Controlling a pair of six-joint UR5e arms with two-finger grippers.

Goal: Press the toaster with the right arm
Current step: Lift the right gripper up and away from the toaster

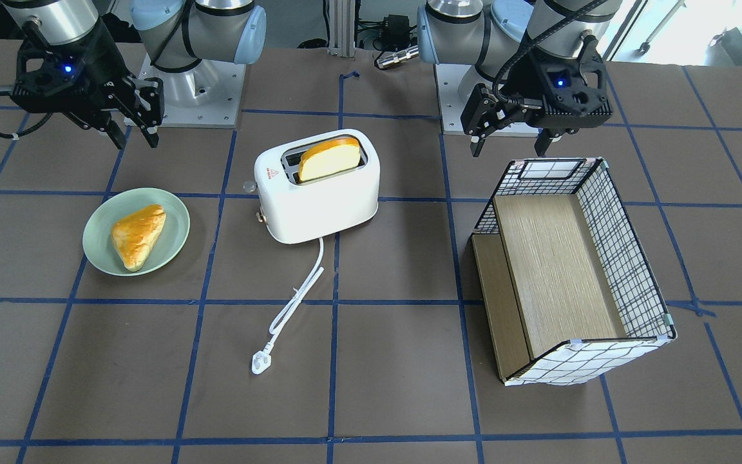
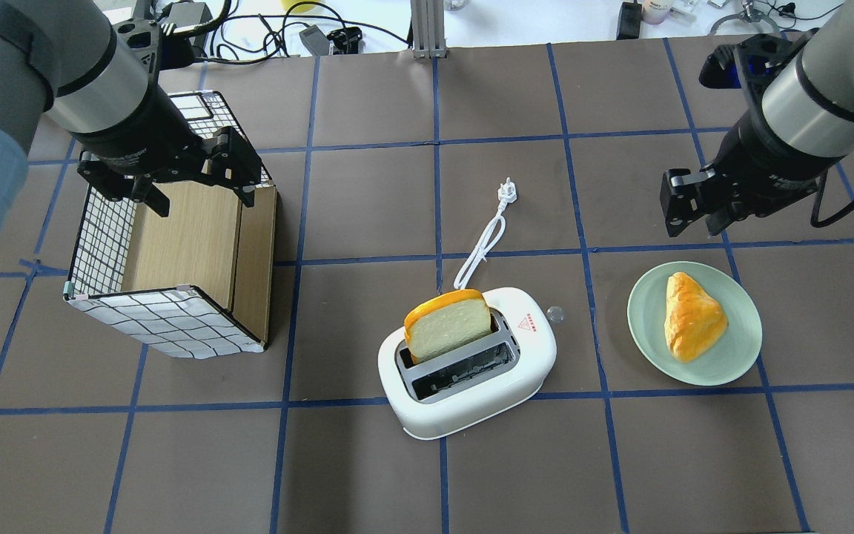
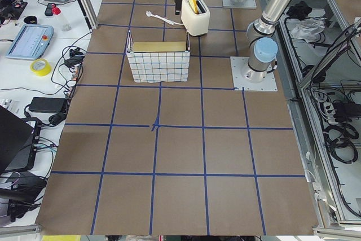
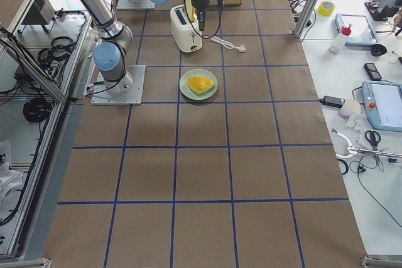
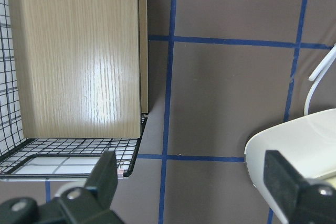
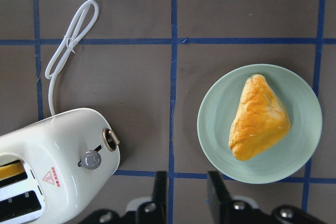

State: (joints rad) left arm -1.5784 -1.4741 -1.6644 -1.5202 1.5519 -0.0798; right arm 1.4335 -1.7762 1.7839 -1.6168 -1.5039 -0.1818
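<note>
The right pincer hangs narrowly parted and empty above the worktop, clear of the toaster; the left pincer gapes wide.

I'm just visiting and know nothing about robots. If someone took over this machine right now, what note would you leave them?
The right claw is open and empty, hanging in the air on the plate's side of the toaster, touching nothing.
The left claw is open and empty, hanging near the basket.
The toaster is mid-table, with a bread slice standing high out of one slot. Its lever knob is on the end facing the plate.
Done: nothing pressed yet, it seems.
Left: bring the right claw onto the lever knob and push down.
</note>
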